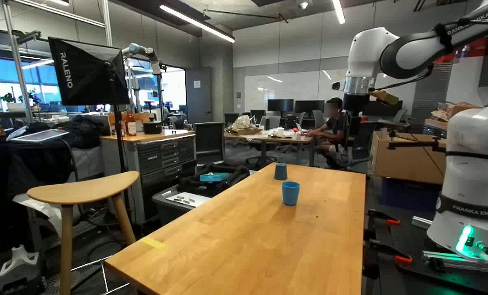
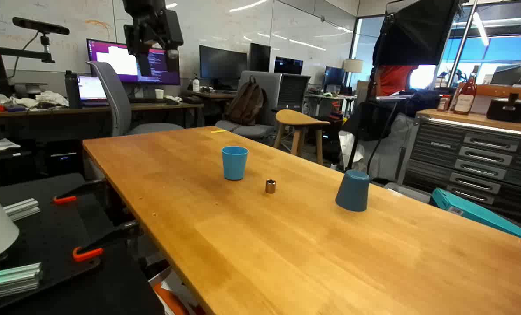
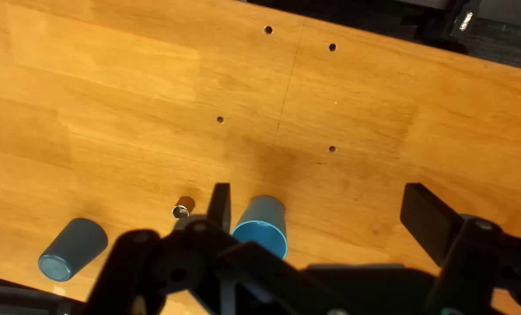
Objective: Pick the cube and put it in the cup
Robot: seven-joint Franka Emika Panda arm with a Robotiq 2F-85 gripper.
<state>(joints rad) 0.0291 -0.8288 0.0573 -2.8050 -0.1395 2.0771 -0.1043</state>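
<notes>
A long, honey-coloured wooden surface is being used to bear a few small things. A small, hollow, copper-coloured metal cylinder is being taken as the task's cube, no better match being shown. It is being borne on end by the surface, apart from everything else there. Near it but not touching, a bright blue, tapered, plastic-looking cup is being presented mouth up, and is being read as the goal; its inside is being only partly revealed in the wrist view. On the cylinder's opposite side, farther off, a dark blue, tapered, plastic-looking cup is being rested upside down. High above the surface, a black, two-jawed claw is being held with its jaws wide apart and nothing being gripped. By judgement, the task is being met at its start: the receiving cup is being offered upright, but no step of the transfer is being counted as done. Grasping, lifting, carrying and releasing are all being left to do.
</notes>
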